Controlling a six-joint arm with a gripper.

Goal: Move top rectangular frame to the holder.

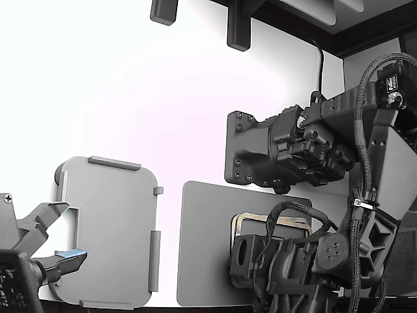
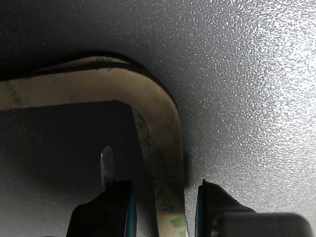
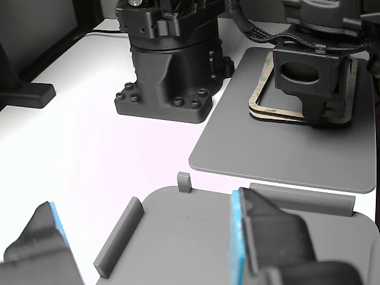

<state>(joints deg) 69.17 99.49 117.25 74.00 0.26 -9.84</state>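
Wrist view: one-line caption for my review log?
Open gripper straddling one side of the top rectangular frame on the dark grey mat.

We can read no words or numbers anywhere; the frame [image 2: 163, 148] carries faint green printed marks, and they are too blurred for us to read.

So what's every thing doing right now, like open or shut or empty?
gripper: open, jaws on either side of the frame's edge.
top rectangular frame: lying flat on the mat, not lifted.
holder: empty, nothing in it.
dark grey mat: flat on the table, frames stacked on it.
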